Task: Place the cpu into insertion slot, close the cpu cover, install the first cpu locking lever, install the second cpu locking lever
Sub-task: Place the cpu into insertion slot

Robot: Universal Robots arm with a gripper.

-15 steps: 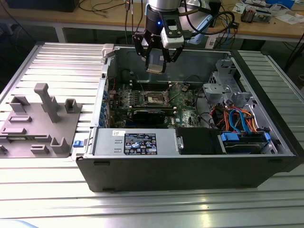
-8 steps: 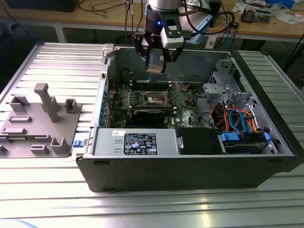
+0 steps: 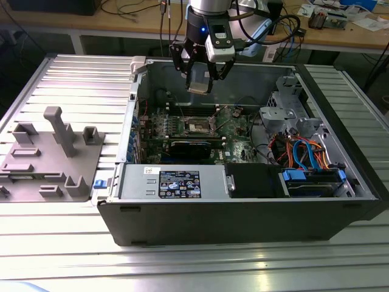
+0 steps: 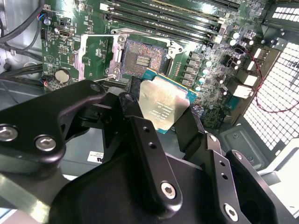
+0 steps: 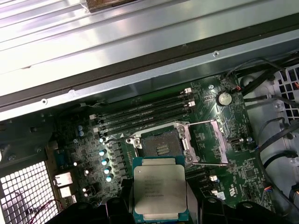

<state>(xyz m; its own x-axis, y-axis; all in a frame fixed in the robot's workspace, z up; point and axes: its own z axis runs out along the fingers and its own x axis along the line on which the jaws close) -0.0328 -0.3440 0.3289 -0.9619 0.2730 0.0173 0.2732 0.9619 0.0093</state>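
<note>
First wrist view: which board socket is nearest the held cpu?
The square insertion slot, silver-rimmed with a dark centre, just past the cpu in the gripper; the long black slots lie farther off.

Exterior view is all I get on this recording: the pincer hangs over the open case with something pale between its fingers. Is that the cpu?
Observer: Yes. In both wrist views the pincer is shut on the cpu, gripped by two opposite edges, silver face towards the cameras.
Operator: Is the socket below free?
Observer: In the first wrist view the insertion slot is bare, its contacts exposed, and the cpu is held apart from it.
Operator: And the cover?
Observer: The cpu cover is swung open to one side of the slot, not lying over it.
</note>
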